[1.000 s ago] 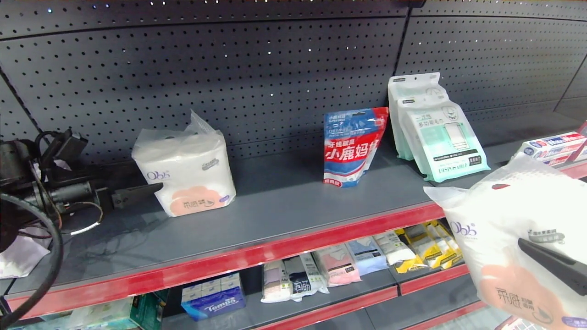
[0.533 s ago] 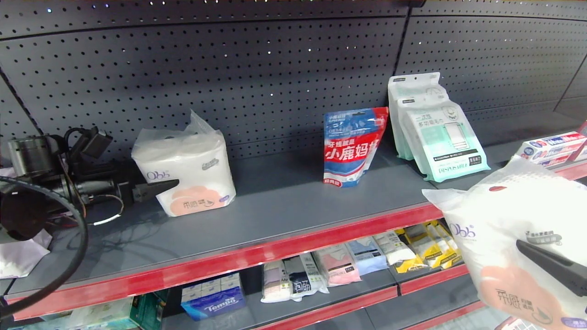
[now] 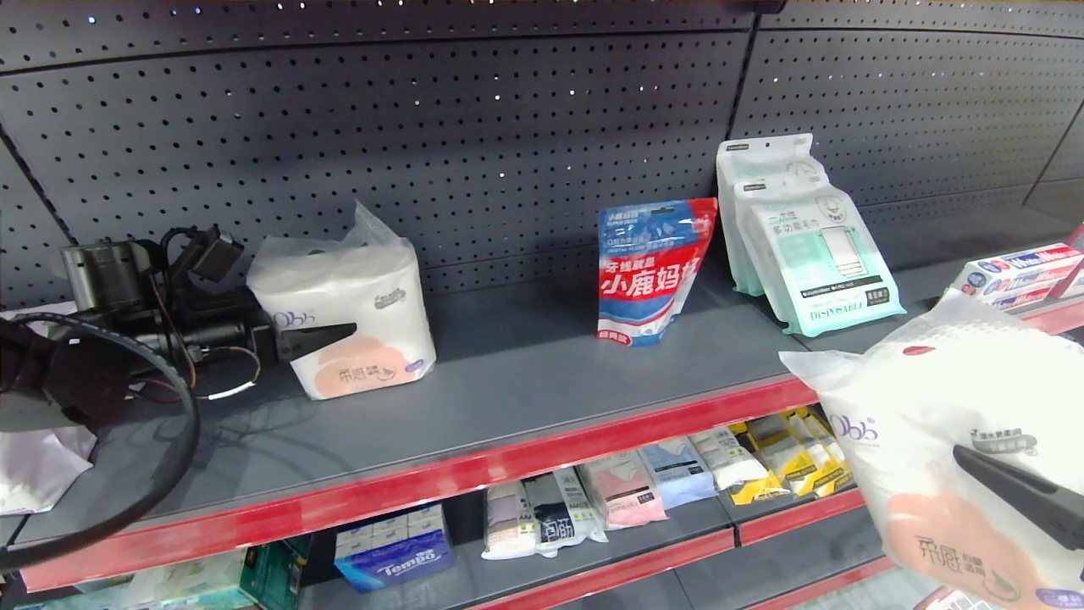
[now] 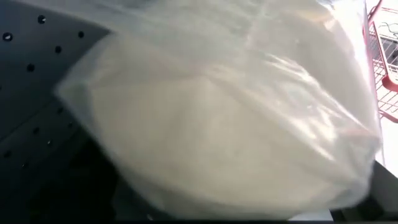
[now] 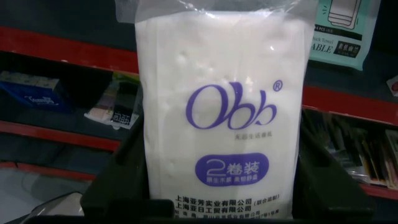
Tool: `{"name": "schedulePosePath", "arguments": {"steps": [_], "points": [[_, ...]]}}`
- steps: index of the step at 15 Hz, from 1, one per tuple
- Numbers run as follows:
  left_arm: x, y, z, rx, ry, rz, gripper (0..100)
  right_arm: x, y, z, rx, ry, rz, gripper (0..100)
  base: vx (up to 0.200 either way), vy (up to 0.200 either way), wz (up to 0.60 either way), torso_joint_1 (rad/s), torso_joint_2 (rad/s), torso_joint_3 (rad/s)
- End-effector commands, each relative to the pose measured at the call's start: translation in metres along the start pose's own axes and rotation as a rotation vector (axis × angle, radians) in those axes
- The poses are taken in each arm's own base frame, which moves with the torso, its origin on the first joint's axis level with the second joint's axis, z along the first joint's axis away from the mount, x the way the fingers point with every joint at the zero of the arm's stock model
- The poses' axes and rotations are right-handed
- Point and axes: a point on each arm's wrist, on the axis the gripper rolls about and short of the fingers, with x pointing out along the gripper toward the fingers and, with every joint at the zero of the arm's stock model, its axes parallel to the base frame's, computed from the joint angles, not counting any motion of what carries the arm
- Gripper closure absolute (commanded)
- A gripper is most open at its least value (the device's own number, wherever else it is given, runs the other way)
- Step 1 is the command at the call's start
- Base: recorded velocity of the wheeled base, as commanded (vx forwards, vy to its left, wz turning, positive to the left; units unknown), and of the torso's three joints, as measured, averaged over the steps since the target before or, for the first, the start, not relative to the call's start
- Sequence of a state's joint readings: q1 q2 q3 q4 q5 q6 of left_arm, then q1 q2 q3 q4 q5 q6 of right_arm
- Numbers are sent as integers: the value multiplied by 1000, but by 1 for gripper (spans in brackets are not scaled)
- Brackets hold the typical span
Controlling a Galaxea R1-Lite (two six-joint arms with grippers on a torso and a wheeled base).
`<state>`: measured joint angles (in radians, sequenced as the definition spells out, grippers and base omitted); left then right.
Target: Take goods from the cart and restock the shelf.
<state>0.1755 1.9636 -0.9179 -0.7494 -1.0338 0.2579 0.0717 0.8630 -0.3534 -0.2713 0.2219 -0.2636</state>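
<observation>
A white two-roll tissue pack point(image 3: 364, 288) stands on the grey shelf point(image 3: 525, 373), left of centre. My left gripper point(image 3: 343, 318) is open around its left side, one dark finger point(image 3: 318, 339) lying across the pack's front, the other hidden behind it. The left wrist view has this pack point(image 4: 230, 124) very close. My right gripper point(image 3: 991, 474) is shut on a second, identical tissue pack point(image 3: 931, 398), held in the air in front of the shelf at the lower right. In the right wrist view that pack point(image 5: 221, 81) stands upright between the black fingers point(image 5: 118, 180).
A red-and-blue pouch point(image 3: 650, 269) and mint-white pouches point(image 3: 804, 237) lean against the pegboard to the right. Toothpaste boxes point(image 3: 1016, 271) lie at the far right. Bare shelf lies between the tissue pack and the pouch. Lower shelves hold several small packs point(image 3: 644, 487).
My left gripper has moved right along the shelf, its front finger now lying across the shelf pack. The right gripper and its held pack have barely moved.
</observation>
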Motion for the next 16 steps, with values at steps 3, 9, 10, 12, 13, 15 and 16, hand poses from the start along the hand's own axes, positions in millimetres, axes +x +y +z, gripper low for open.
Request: {"name": "schedulePosePath", "arguments": {"steps": [3, 9, 10, 12, 13, 15, 16], "points": [[13, 0, -4, -3, 8, -19, 0, 1, 0, 1, -1, -2, -1, 100, 0, 0, 0, 0, 0, 0], [18, -3, -3, -1, 8, -34, 100, 1, -1, 1, -1, 0, -9, 100, 0, 0, 0, 0, 0, 0], [18, -3, -3, 1, 7, -34, 100, 1, -1, 1, -1, 0, -9, 100, 0, 0, 0, 0, 0, 0], [18, -4, -4, -2, 10, -33, 100, 1, -1, 1, 0, 2, -8, 100, 0, 0, 0, 0, 0, 0], [17, -6, -4, -2, 12, -35, 100, 1, -1, 1, 1, 2, -8, 100, 0, 0, 0, 0, 0, 0], [13, -13, -6, -11, 19, -37, 100, 1, -1, 1, -1, 0, -9, 100, 0, 0, 0, 0, 0, 0], [8, -22, -2, -18, 20, -41, 100, 1, -1, 1, -1, 0, -9, 100, 0, 0, 0, 0, 0, 0]]}}
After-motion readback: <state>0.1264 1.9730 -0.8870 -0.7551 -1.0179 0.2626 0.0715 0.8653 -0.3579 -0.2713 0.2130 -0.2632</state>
